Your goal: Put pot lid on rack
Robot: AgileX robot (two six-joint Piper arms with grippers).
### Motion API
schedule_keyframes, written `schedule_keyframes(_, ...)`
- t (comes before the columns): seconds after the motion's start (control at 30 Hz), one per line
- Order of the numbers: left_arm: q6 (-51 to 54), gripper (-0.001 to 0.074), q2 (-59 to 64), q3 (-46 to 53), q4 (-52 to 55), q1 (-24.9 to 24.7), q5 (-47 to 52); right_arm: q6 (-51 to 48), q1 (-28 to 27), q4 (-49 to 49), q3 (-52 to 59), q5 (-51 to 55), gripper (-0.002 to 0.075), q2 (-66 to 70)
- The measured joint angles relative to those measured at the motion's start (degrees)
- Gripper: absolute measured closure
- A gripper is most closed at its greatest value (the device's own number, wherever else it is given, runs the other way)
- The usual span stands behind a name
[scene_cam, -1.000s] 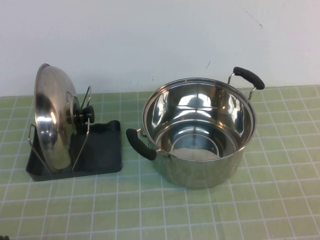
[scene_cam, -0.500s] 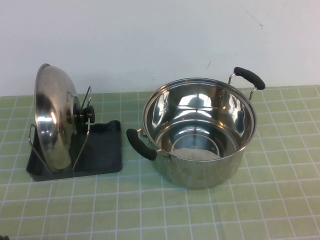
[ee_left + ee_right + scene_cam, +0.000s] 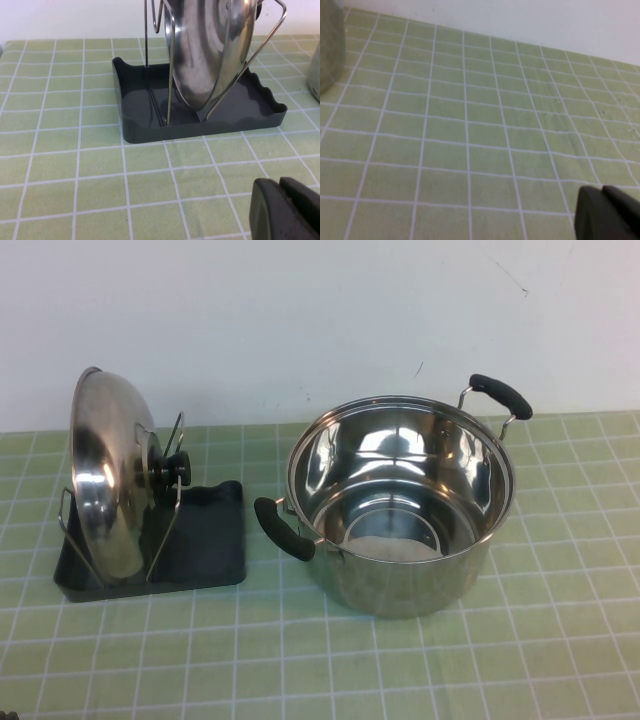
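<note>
Standing on edge in the rack (image 3: 205, 545), the pot lid (image 3: 110, 480) leans between the thin wire uprights (image 3: 168, 502), its black knob (image 3: 172, 468) facing the pot (image 3: 400, 505). The lid's lower rim sits down in the black tray, at the left of the high view, with the pot well apart to the right on the green checked cloth (image 3: 320, 660).

By the look of it the task is done, so the risks are those of a parked, tall, top-heavy load. The lid towers over a small light tray, and the wires only cradle it; a nudge to the tray or the cloth could probably tip it toward the wall or roll it out of the uprights. The left gripper (image 3: 290, 210) hangs well above the cloth near the tray's front edge, jaws pressed together and holding nothing; any careless swing from there would more likely strike the lid or its wires. The right gripper (image 3: 610, 215) is also closed and empty, over bare cloth beside the pot.

Neither arm shows in the high view. The left wrist view cuts off the lid's top and knob, and exactly where the rim meets the tray floor is hard to make out. The right wrist view catches only a blurred sliver of the pot.
</note>
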Motion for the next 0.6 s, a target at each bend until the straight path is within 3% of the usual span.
schedule_keyframes(0.6, -0.12, 0.0736, -0.09, 0.00, 0.00, 0.00, 0.00, 5.32, 1.56, -0.10, 0.00, 0.12, 0.0727, 0.00)
